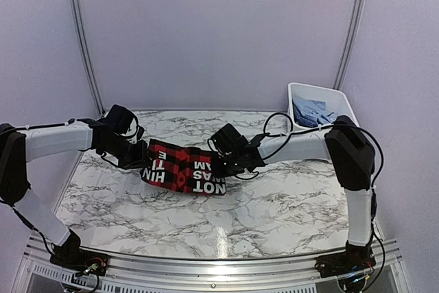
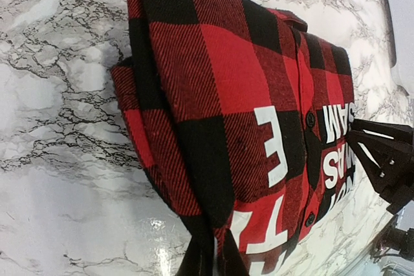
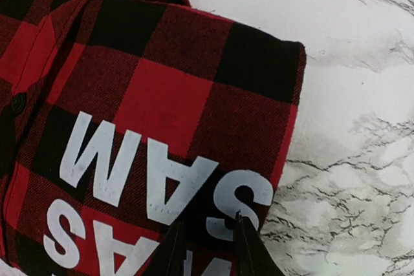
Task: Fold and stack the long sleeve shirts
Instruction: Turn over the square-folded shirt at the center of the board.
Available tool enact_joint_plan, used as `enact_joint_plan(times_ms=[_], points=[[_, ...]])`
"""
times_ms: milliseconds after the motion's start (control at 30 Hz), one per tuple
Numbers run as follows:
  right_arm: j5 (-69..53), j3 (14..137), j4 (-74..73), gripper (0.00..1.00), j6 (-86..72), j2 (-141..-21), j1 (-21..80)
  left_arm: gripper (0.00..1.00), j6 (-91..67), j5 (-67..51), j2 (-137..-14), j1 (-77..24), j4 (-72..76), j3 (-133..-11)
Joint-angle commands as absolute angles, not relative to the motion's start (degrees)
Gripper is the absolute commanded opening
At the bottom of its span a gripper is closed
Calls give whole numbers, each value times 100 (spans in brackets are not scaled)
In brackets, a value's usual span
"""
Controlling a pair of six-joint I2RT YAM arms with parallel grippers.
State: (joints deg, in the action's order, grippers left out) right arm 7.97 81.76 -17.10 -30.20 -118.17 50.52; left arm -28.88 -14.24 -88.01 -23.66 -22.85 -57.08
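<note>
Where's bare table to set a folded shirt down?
Free: wide strip of table between the flannel shirt and the near edge; narrower strip behind it. Crowded: centre, left gripper and right gripper on the shirt; white tub far right.

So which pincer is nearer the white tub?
Right. The right pincer is at the end of the shirt that faces the tub. The left pincer is at the shirt's other end, with the whole shirt between it and the tub.
</note>
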Motion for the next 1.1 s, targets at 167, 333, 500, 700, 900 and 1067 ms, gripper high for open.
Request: enact_joint_plan(times_ms=[167, 333, 500, 700, 900, 1067], points=[[958, 8519, -1836, 19, -3076, -12205, 5074, 0, -2703, -1478, -8371, -2084, -2720, -6135], [861, 8526, -1789, 20, -3059, -12241, 5082, 0, -2656, -1584, -8248, -1999, -2777, -6183], [653, 8809, -1757, 20, -3072, -12515, 5165, 0, -2640, -1655, -8227, -1987, -2795, -6268], [528, 9122, -1806, 19, -3072, -12817, 5209, 0, -2653, -1650, -8164, -1982, -2804, -6389], [308, 9173, -1660, 19, -3131, -12922, 5220, 0, -2695, -1696, -8031, -1953, -2808, -6644], [-359, 9806, -1568, 23, -3126, -13364, 5418, 0, -2625, -1900, -8088, -1903, -2891, -7121]])
